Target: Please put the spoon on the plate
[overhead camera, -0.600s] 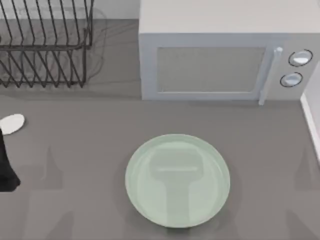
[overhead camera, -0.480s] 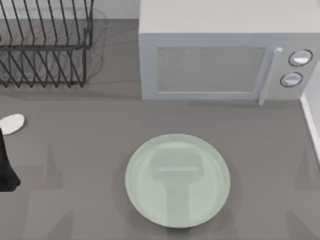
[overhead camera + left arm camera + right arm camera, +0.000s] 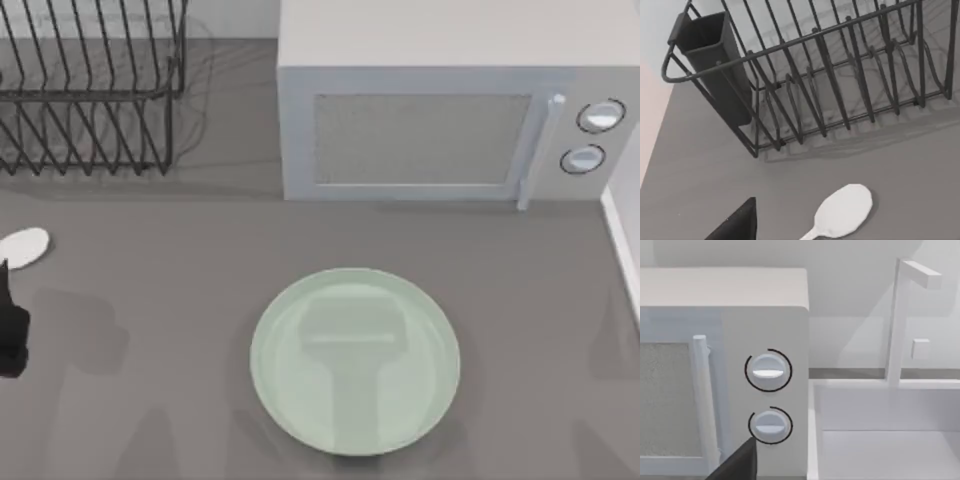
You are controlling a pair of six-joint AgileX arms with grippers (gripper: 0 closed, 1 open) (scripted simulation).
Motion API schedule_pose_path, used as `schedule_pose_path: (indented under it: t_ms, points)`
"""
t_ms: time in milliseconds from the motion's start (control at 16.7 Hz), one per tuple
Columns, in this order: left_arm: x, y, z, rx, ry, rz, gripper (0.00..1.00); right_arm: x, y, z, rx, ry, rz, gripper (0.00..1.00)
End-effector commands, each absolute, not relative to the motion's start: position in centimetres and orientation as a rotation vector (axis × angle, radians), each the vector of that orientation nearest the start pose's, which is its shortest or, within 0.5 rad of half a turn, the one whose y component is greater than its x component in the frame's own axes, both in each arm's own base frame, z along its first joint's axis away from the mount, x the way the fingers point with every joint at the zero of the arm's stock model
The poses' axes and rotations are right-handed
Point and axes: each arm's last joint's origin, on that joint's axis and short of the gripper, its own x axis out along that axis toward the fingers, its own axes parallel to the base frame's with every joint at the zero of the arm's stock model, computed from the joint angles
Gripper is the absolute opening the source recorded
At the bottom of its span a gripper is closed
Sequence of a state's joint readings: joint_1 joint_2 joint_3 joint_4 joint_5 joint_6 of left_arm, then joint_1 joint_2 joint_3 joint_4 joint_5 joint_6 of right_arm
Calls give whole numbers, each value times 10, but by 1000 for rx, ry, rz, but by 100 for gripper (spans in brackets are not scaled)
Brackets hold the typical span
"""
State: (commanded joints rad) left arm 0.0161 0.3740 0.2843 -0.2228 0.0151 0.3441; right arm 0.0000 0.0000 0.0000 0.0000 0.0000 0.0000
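The white spoon lies on the grey table at the far left, its oval bowl (image 3: 24, 246) showing and its handle out of sight past the top view's left edge. The left wrist view shows the same bowl (image 3: 844, 210) in front of the wire rack. My left gripper (image 3: 5, 280) hovers just in front of the spoon, open, with one dark fingertip (image 3: 740, 225) beside the bowl and apart from it. The pale green plate (image 3: 355, 360) sits at the table's front middle with nothing on it. One fingertip (image 3: 740, 462) of my right gripper shows before the microwave's knobs.
A black wire dish rack (image 3: 90, 90) with a dark cutlery holder (image 3: 715, 65) stands at the back left. A white microwave (image 3: 440, 120) takes up the back middle and right. A white sink (image 3: 885, 430) with a tap lies to the microwave's right.
The dark shape of my left arm at the left edge has grown smaller and drawn towards the edge, and its shadow on the table has shifted. Spoon and plate have not moved.
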Motion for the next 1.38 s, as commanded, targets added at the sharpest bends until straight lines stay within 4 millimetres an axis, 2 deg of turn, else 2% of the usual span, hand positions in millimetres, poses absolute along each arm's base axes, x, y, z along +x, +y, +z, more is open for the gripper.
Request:
schedule_pose_path:
  t_ms: [180,300,480,660,840,1020,1200,1380]
  points:
    - [154,5,215,535,599,-151,100,106,-1,160,0,0,0,100]
    - [182,11,213,646,823,-264,100,106,-1,160,0,0,0,100]
    - [229,24,197,749,1141,-484,100,106,-1,160,0,0,0,100]
    - [275,43,174,783,1365,-707,100,106,-1,160,0,0,0,100]
    - [314,68,160,786,1466,-856,100,106,-1,160,0,0,0,100]
    - [346,93,163,797,1471,-895,100,106,-1,160,0,0,0,100]
    - [365,113,180,829,1431,-868,100,106,-1,160,0,0,0,100]
    - [370,122,192,849,1405,-844,100,106,-1,160,0,0,0,100]
